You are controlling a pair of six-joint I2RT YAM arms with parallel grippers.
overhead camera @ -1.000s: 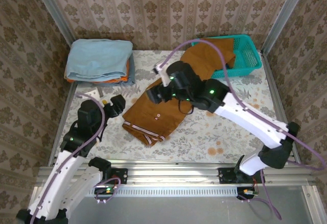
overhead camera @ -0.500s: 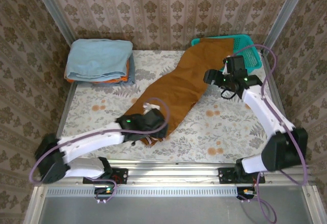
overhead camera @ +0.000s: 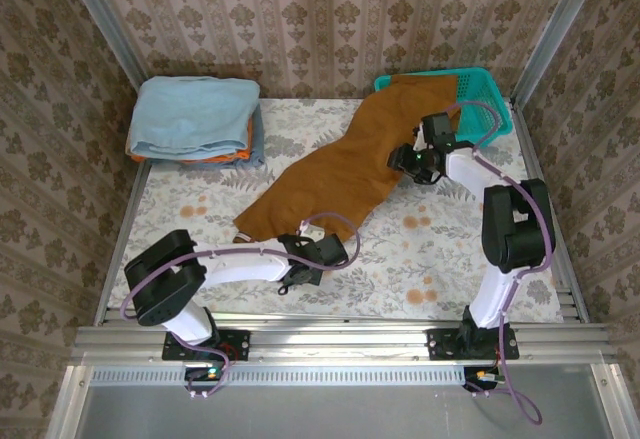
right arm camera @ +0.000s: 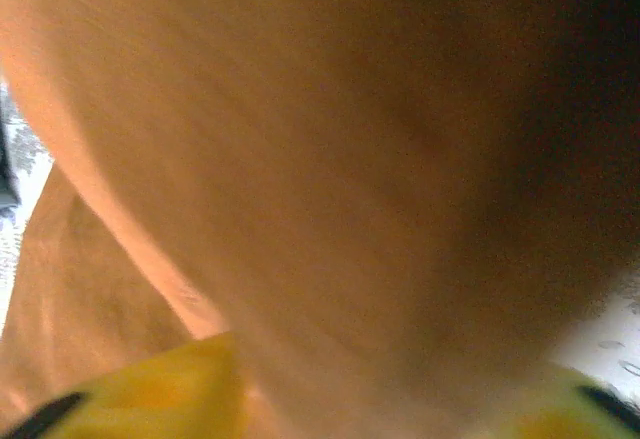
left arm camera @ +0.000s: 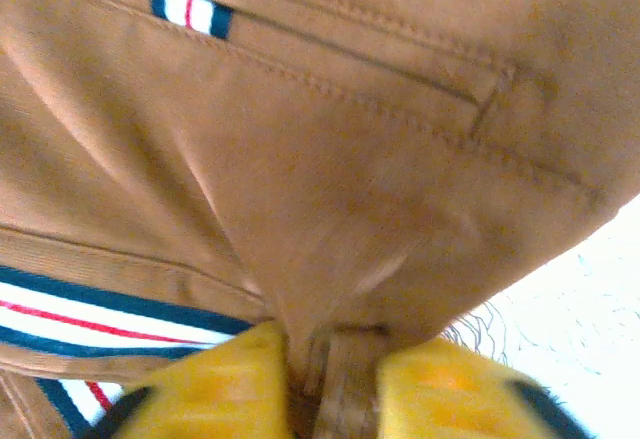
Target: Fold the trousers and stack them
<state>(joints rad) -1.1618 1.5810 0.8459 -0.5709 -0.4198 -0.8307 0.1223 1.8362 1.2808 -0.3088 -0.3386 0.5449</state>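
1. The left arm lies low along the near side of the desk [overhead camera: 440, 249], elbow bent well apart from the teal basket [overhead camera: 497, 109] and forearm reaching towards the basket's side.
2. The left hand [overhead camera: 300, 274] sits at the end of the trousers [overhead camera: 340, 164] farthest from the basket. In the wrist view the left hand [left arm camera: 325, 369] has its yellow fingers [left arm camera: 215, 384] pressed together on a raised fold of the brown cloth, just beside the striped waistband [left arm camera: 100, 319].
3. The right arm stands up from its base, folds at the elbow and reaches back towards the basket.
4. The right hand [overhead camera: 405, 159] rests on the trousers' edge near the basket. Brown cloth lies between its fingers [right arm camera: 150, 389], but I cannot tell whether they grip it.
5. The trousers lie stretched on the desk, their long axis diagonal. The leg end is draped over the basket's rim, and the waistband end points away from the basket towards the near left.
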